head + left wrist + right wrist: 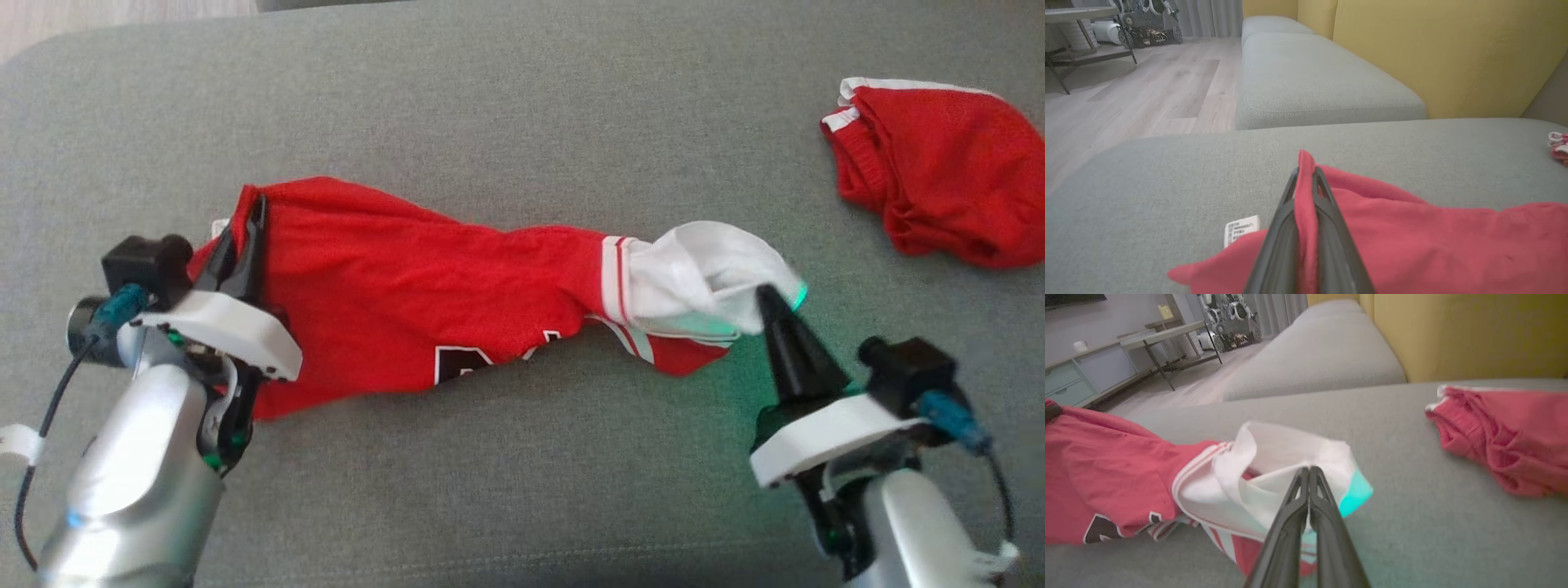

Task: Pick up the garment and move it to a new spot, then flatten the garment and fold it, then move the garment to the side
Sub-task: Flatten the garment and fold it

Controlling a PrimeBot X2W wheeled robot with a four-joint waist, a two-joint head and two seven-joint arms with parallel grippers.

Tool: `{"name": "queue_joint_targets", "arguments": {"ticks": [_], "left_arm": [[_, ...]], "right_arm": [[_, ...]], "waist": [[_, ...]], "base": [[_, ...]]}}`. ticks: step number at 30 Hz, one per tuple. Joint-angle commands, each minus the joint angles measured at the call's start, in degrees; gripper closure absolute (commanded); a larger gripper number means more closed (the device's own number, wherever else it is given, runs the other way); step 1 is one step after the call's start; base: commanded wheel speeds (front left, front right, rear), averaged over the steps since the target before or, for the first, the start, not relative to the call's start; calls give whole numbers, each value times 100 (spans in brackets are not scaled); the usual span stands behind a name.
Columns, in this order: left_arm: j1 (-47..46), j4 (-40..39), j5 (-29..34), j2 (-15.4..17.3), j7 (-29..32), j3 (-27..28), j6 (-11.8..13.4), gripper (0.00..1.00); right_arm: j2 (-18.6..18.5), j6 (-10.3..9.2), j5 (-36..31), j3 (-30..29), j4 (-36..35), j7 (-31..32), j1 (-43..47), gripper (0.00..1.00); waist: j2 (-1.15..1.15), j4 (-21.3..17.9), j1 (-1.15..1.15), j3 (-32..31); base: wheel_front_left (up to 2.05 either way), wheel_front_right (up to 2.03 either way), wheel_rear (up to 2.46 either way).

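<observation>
The garment point(408, 302), a red jersey with white trim and dark lettering, lies stretched left to right across the grey sofa seat point(522, 106). My left gripper point(253, 214) is shut on its left edge. In the left wrist view a fold of the red cloth point(1433, 245) stands pinched between the left gripper's point(1304, 173) dark fingers. My right gripper point(763, 294) is shut at the garment's white sleeve end, on the right. In the right wrist view the right gripper's point(1308, 470) closed tips press into the white fabric point(1290, 453), with the red body point(1106, 477) running off to the left.
A second red piece of clothing point(939, 188) with white trim lies bunched at the seat's far right point(1502, 433). A white care label point(1242, 228) sticks out beside the left fingers. Yellow back cushions point(1433, 53) rise behind the seat. Wooden floor point(1147, 81) lies beyond the seat's edge.
</observation>
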Motion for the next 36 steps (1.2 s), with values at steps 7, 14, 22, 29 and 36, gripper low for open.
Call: {"name": "queue_joint_targets", "arguments": {"ticks": [7, 14, 22, 29, 36], "left_arm": [[-181, -945, 133, 442, -52, 292, 148, 100], [-363, -1878, 217, 703, 110, 394, 278, 100], [-1111, -2847, 313, 913, 471, 456, 273, 100], [-1660, -3276, 377, 957, 731, 416, 228, 100], [-1814, -3549, 397, 1016, 931, 397, 267, 100]], "right_arm": [[-21, -5, -396, -270, -1221, -31, -394, 100], [-287, -5, -636, -654, -2227, 150, -1047, 100], [-774, -5, -659, -831, -3009, 400, -2431, 100], [-1048, -5, -542, -949, -3215, 525, -3319, 100], [-1169, -5, -350, -1057, -3164, 664, -3735, 100]], "waist": [[0, 24, 0, -105], [0, 42, 0, -237], [0, 92, 0, -484], [0, 126, 0, -714], [0, 109, 0, -922]], "base": [[0, 0, 0], [0, 0, 0], [0, 0, 0], [0, 0, 0], [0, 0, 0]]}}
